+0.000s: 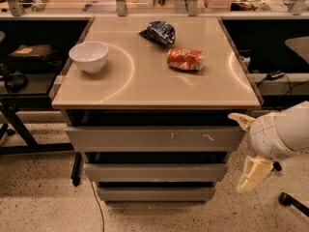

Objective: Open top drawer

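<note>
The top drawer [145,139] is the widest grey front, just under the tabletop, with small white scuff marks right of centre. Its front stands roughly in line with the table's front edge, with a dark gap above it. Two narrower grey drawer fronts [154,172] sit below it. My gripper [245,146] is at the right end of the top drawer's front, on a white rounded arm coming in from the right. Its cream fingers [252,174] are spread wide apart: one points up-left at the drawer's top right corner, the other hangs down. It holds nothing.
On the beige tabletop [145,86] are a white bowl [89,56], a dark blue chip bag [159,32] and a red-orange drink can [185,59]. Dark shelving stands at the left, cables and a chair base [292,202] at the right, and a speckled floor lies below.
</note>
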Robot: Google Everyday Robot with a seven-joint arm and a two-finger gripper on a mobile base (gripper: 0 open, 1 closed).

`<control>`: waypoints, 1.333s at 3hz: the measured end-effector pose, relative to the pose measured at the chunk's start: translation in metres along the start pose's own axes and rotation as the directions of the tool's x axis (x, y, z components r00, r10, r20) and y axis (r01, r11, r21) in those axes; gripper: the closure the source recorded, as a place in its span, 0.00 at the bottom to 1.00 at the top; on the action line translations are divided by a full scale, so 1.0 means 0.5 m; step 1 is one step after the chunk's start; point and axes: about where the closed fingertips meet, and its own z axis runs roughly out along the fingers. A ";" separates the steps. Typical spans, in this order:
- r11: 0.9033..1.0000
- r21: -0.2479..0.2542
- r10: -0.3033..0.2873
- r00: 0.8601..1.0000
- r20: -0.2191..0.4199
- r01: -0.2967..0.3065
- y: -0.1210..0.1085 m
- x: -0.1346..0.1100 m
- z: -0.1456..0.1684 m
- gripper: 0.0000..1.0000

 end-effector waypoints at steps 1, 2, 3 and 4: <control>1.000 -0.002 0.000 0.998 0.056 0.000 -0.008 0.014 0.080 0.00; 1.000 0.013 0.006 0.996 0.091 -0.007 -0.038 0.021 0.154 0.00; 1.000 0.022 0.006 0.993 0.117 -0.008 -0.071 0.015 0.207 0.00; 1.000 0.020 0.012 0.992 0.129 -0.015 -0.102 0.017 0.255 0.00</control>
